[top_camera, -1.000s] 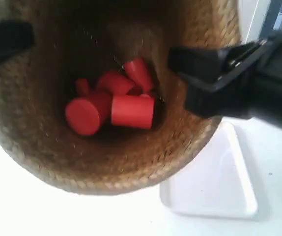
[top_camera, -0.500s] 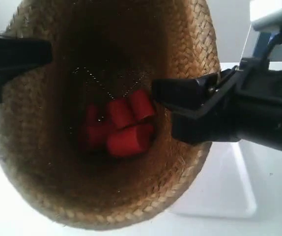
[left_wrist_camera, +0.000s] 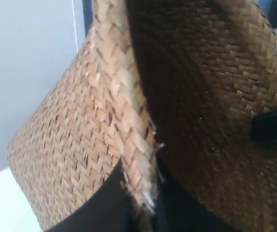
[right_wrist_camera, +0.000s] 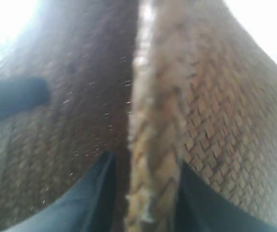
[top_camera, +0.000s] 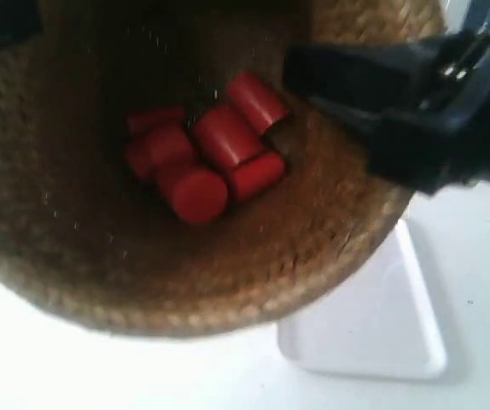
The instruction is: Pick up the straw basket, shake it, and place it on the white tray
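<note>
The straw basket [top_camera: 74, 248] hangs in the air, close under the exterior camera, with its mouth turned up. Several red cylinders [top_camera: 202, 162] lie loose on its dark bottom. My left gripper [left_wrist_camera: 141, 195] is shut on the braided rim [left_wrist_camera: 124, 101], one finger inside and one outside. On the opposite side my right gripper [right_wrist_camera: 145, 193] is shut on the rim [right_wrist_camera: 153, 121] in the same way. In the exterior view the black gripper [top_camera: 313, 68] of the arm at the view's right clamps the rim. The white tray [top_camera: 382, 325] lies on the table, below and beside the basket.
The table [top_camera: 484, 256] is white and bare around the tray. A dark shape [top_camera: 2, 17] at the exterior view's top left is the other arm's gripper at the rim. The basket hides most of the table.
The basket has swung back and forth. The gripper at the exterior view's right has gone up the picture. The red cylinders have rolled and spread out inside.
</note>
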`<state>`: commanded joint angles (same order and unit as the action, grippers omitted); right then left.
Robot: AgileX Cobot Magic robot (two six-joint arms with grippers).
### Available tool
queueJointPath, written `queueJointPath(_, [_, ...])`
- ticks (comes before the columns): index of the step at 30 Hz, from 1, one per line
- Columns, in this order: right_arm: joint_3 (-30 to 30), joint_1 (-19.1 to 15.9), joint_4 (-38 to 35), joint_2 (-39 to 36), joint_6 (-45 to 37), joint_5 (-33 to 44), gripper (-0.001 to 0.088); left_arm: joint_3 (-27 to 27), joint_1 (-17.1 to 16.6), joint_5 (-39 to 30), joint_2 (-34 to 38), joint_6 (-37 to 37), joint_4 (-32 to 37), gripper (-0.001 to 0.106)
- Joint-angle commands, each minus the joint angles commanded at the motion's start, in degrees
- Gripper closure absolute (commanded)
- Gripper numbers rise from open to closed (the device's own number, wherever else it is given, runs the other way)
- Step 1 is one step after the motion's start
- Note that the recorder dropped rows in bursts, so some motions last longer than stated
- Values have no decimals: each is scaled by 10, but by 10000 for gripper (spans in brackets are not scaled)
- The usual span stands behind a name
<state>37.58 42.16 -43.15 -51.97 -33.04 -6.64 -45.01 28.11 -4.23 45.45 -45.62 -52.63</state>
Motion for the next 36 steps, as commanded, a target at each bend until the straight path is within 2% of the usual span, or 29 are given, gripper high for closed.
queueJointPath(2, [15,1,-10,-17,4,35,868,-6,0,-28,11,3,0,1053])
queueJointPath(5, [67,12,-11,21,5,156,868,-64,0,-146,-25,7,-6,1053])
queueJointPath(7, [76,22,-16,51,13,167,868,-86,0,-170,-50,7,-10,1053])
queueJointPath(9, [58,24,-13,53,11,123,868,-72,0,-163,-54,-12,-8,1053])
queueJointPath(10, [38,24,-7,42,4,74,868,-57,0,-146,-44,-17,-7,1053])
queueJointPath(12, [7,23,-7,1,-17,-19,868,-16,0,-80,-16,-24,5,1053])
queueJointPath(13, [4,23,-11,-19,-16,-32,868,-7,0,-65,-6,-23,11,1053])
queueJointPath(14, [10,22,-13,-22,-10,-17,868,-9,0,-67,-4,-16,7,1053])
queueJointPath(18, [83,27,-18,36,5,182,868,-69,0,-162,-52,-11,-1,1053])
queueJointPath(19, [88,30,-18,47,5,187,868,-72,0,-160,-61,-11,0,1053])
queueJointPath(21, [72,31,-3,54,-3,134,868,-53,0,-119,-64,-11,0,1053])
queueJointPath(24, [21,21,10,1,-3,-1,868,2,0,-37,-17,-15,8,1053])
queueJointPath(25, [24,19,0,-5,5,1,868,2,0,-41,-11,-9,5,1053])
queueJointPath(26, [39,19,-9,1,11,37,868,-10,0,-64,-16,-4,0,1053])
queueJointPath(28, [79,19,-5,38,5,131,868,-45,0,-137,-41,-4,-1,1053])
queueJointPath(29, [103,19,-5,65,3,179,868,-70,0,-147,-67,-4,-1,1053])
queueJointPath(32, [68,18,21,68,3,126,868,-44,0,-94,-65,-7,2,1053])
queueJointPath(34, [19,17,24,17,3,49,868,-2,0,-59,-29,-6,0,1053])
queueJointPath(36, [18,17,19,-7,7,45,868,2,0,-74,-11,-6,0,1053])
